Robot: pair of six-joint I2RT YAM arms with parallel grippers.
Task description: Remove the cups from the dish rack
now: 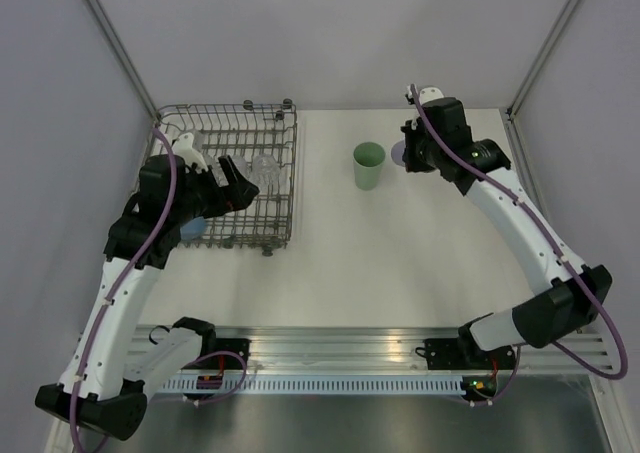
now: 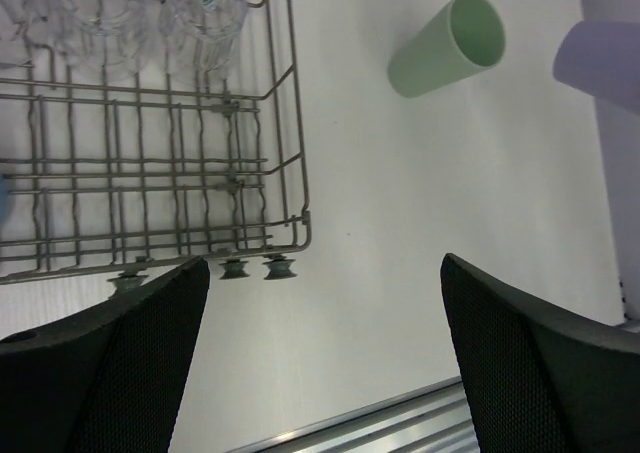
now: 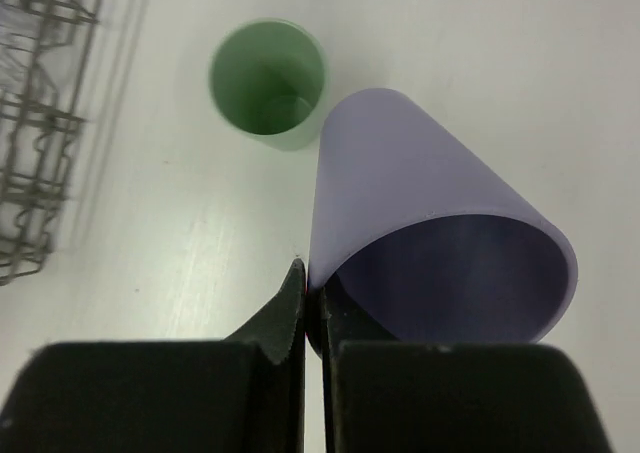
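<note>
Over the grey wire dish rack (image 1: 283, 188), the left gripper (image 1: 235, 188) stands wide open and empty. The right gripper (image 3: 312, 313) pinches the lavender plastic cup (image 3: 420, 203) by its rim, beside the upright pale green plastic cup (image 1: 368, 165).

The white surface (image 1: 400, 243) carries two things directly. The grey wire dish rack (image 1: 293, 178) stands on its small feet (image 2: 279, 267) in the far left corner. The pale green cup (image 1: 368, 165) stands upright, mouth up, near the rack's right side, apart from it.

Matt plastic lavender cup (image 3: 400, 173) (metal wire rack (image 2: 230, 183))
</note>
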